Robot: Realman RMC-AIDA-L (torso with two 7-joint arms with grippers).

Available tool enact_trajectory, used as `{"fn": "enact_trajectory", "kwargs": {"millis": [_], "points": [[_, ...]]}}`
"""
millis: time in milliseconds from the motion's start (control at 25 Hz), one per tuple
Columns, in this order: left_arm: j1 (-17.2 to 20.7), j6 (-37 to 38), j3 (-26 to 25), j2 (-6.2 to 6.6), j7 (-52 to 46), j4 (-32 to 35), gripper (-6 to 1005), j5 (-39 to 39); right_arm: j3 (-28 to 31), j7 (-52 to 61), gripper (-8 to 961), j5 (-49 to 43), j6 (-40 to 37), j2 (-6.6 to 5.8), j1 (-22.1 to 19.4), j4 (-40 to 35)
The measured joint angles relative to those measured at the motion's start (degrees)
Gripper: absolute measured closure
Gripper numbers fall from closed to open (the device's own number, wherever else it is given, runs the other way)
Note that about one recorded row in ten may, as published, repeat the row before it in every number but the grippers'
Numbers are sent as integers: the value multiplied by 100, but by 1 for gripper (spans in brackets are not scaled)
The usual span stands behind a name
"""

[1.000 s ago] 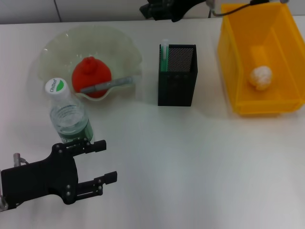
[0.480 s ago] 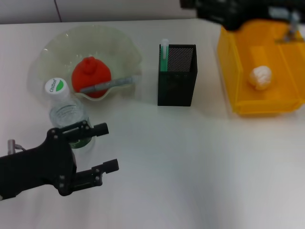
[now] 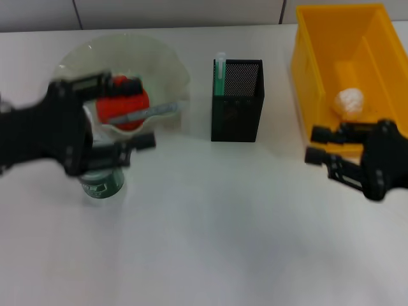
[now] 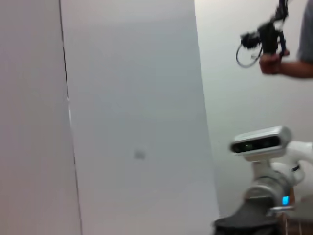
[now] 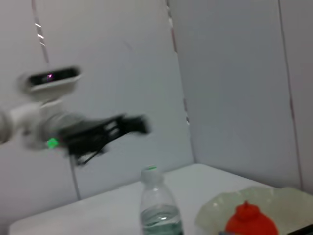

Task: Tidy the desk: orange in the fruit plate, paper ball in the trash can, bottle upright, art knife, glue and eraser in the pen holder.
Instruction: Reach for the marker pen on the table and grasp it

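The orange (image 3: 129, 102) lies in the clear fruit plate (image 3: 162, 60), with the grey art knife (image 3: 152, 111) across it. The bottle (image 3: 101, 182) stands upright in front of the plate, mostly hidden by my left gripper (image 3: 139, 113), which is open and empty, held above it. The right wrist view shows the bottle (image 5: 159, 208) and the orange (image 5: 250, 221). The black pen holder (image 3: 237, 105) holds a green glue stick (image 3: 220, 71). The paper ball (image 3: 349, 101) lies in the yellow bin (image 3: 306, 76). My right gripper (image 3: 317, 145) is open and empty in front of the bin. The eraser is out of view.
The white table (image 3: 223, 242) stretches in front of everything. The left wrist view shows only a wall, my right arm (image 4: 259, 142) and a person's hand. My left arm (image 5: 100, 132) shows far off in the right wrist view.
My left gripper has risen from the table's front left to over the bottle and plate. My right arm has swung from behind the bin to in front of it.
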Motion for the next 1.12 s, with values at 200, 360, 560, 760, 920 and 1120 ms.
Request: {"fn": "enact_trajectory", "kwargs": {"millis": [200, 360, 560, 760, 920, 1120], "points": [[-438, -497, 56, 31, -944, 1087, 276, 542, 643, -1259, 615, -149, -764, -30, 118, 1360], [-1092, -872, 254, 23, -2111, 2398, 276, 2012, 974, -1430, 611, -442, -882, -35, 91, 1652], [-1644, -1168, 768, 11, -2853, 2816, 276, 3213, 1080, -1429, 610, -580, -856, -22, 94, 1792], [-1817, -2486, 2525, -45, -3811, 2768, 277, 4605, 1082, -1428, 610, -600, -837, -33, 123, 1909], [-1913, -2654, 2760, -46, -4004, 2399, 277, 4794, 1085, -1423, 611, -604, -807, -36, 134, 1942], [-2003, -2939, 2911, -47, -4090, 2058, 277, 4819, 1088, -1357, 611, -639, -783, -54, 172, 1952]]}}
